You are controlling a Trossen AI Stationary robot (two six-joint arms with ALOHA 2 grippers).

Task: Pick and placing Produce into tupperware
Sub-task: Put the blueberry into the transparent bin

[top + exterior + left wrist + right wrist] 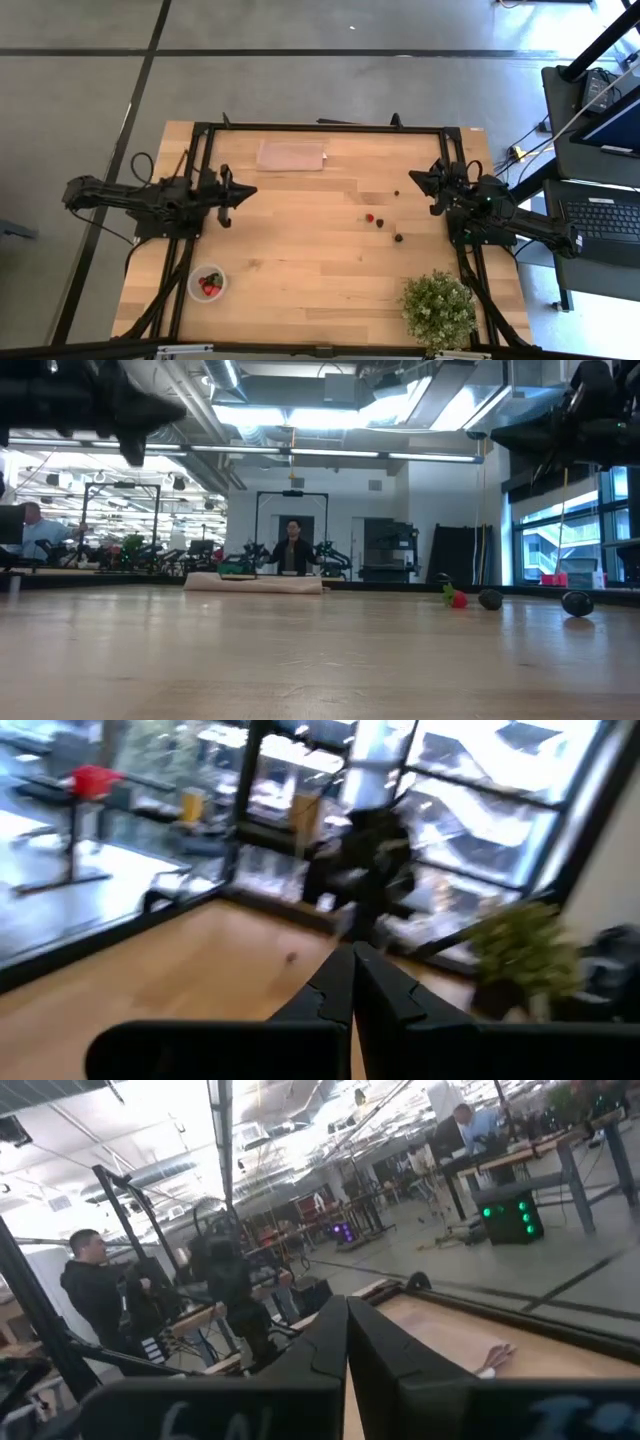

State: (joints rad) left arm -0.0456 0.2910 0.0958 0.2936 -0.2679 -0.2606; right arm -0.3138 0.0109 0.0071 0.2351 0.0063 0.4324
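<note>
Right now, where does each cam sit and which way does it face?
High: overhead, straight down on the table; both arms show.
Low: at tabletop level, facing the room; arms dark overhead.
Left wrist: past the shut left gripper, toward the potted plant.
Right wrist: past the shut right gripper, toward the cloth.
High and low share the strawberry.

The tupperware (207,284) sits at the table's (300,260) front left, the loose produce (380,222) right of centre.
</note>
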